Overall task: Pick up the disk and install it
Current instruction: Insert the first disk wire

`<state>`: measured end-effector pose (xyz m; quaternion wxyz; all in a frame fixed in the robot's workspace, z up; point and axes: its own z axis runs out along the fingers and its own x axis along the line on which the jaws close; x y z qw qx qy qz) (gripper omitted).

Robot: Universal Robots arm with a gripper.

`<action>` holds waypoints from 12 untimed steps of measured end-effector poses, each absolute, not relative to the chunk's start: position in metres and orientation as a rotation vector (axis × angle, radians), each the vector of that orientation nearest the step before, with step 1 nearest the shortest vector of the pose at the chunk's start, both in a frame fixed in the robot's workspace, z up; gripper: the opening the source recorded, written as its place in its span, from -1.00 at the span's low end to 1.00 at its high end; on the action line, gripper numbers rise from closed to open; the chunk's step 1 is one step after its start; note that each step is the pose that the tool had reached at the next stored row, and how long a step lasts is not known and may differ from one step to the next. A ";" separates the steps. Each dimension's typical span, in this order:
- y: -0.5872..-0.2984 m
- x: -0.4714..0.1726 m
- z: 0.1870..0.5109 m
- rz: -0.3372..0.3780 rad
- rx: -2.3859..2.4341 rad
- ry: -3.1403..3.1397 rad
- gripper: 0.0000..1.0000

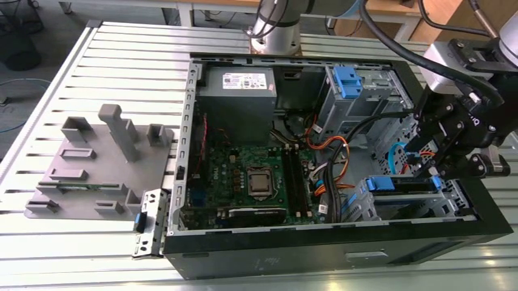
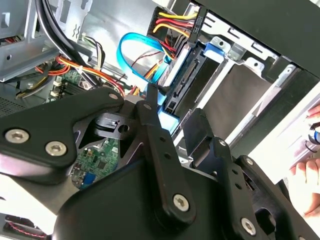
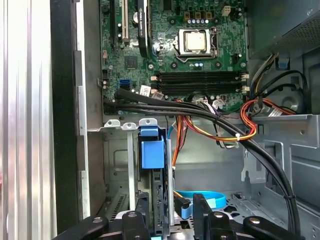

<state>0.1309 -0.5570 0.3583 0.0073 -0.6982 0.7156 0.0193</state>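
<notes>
The disk [image 1: 402, 185] stands on edge in the drive cage at the case's corner on the exterior view's right, its blue bracket tab [image 3: 152, 151] uppermost. Its connector end [image 2: 184, 75] carries red-yellow and blue cables. My gripper [image 1: 437, 167] hangs just above that cage. In both wrist views its black fingers [image 3: 142, 215] straddle the disk's edge [image 3: 162, 200]; one finger lies near the edge and a gap shows at the other. The gripper [image 3: 172, 212] looks open and holds nothing.
The open computer case [image 1: 324, 242] lies on a slatted metal table. Inside are the motherboard [image 1: 251, 176], a grey power supply box [image 1: 235, 82], another blue bracket [image 1: 348, 82] and thick cable bundles [image 3: 210, 112]. A grey fixture [image 1: 97, 170] sits left. A person's hand [image 2: 307, 170] shows beyond the case.
</notes>
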 end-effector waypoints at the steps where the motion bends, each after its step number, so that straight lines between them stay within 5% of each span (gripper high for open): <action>1: -0.557 0.131 0.357 0.060 -2.183 2.238 -0.04; 12: -0.557 0.132 0.353 0.060 -2.184 2.238 -0.04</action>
